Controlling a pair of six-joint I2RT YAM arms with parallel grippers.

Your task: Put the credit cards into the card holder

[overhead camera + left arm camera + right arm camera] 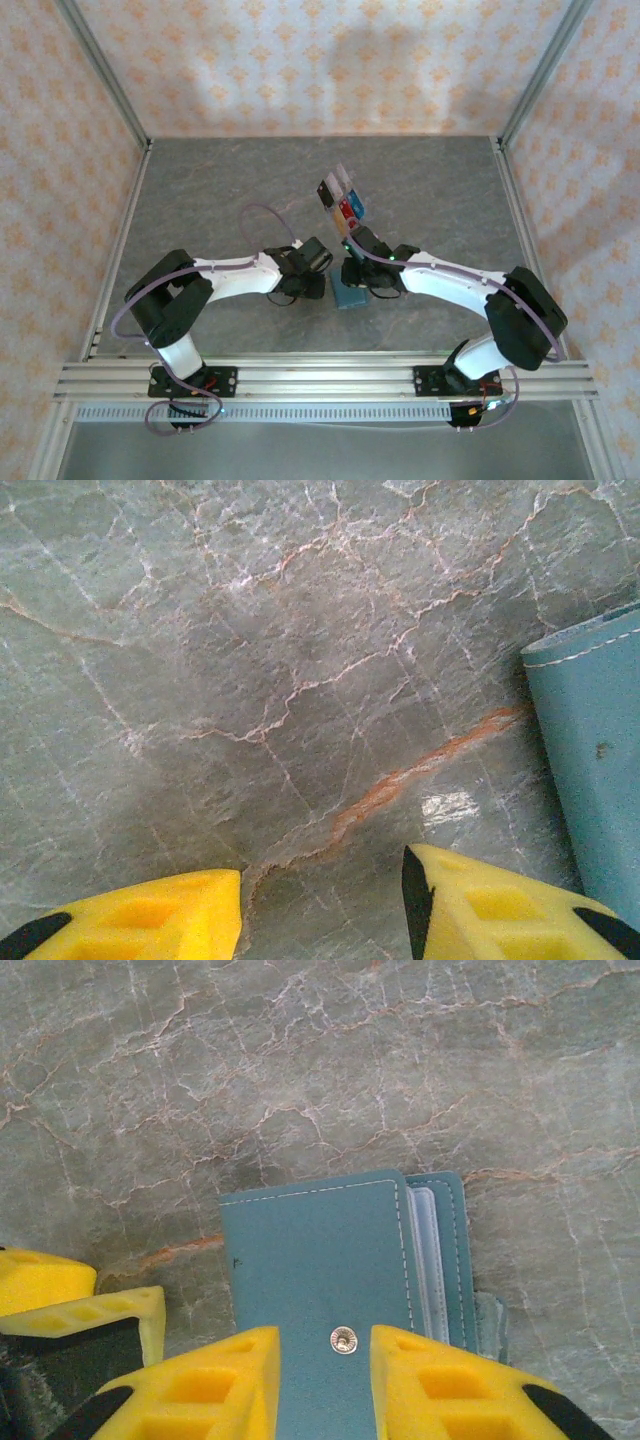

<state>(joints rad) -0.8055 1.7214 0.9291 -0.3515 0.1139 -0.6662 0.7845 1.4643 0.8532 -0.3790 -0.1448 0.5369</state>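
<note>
The card holder (320, 1250) lies flat and closed on the grey marbled tabletop (300, 1070), its teal cover up and a small metal stud (343, 1340) showing near the bottom of the right wrist view. In that view its stitched far edge sits a little tilted. Its sides run from that edge back toward the camera, so we take the long axis as pointing away from the wrist. The near end is hidden. Along its right side the layers fan slightly, and pale clear sleeves (425, 1260) show between them.

The right end effector (325, 1350) hangs directly over the card holder's near part, its yellow fingers (225, 1380) spread to either side of the stud. They pinch nothing. We cannot tell whether they touch the cover.

The left end effector (320, 890) is just beside the card holder's (590, 740) left edge, spread over bare stone and holding nothing.

From above, the card holder (352, 296) sits mid-tabletop between the two end effectors. The credit cards (341, 200), red and blue among them, are clustered farther out.
</note>
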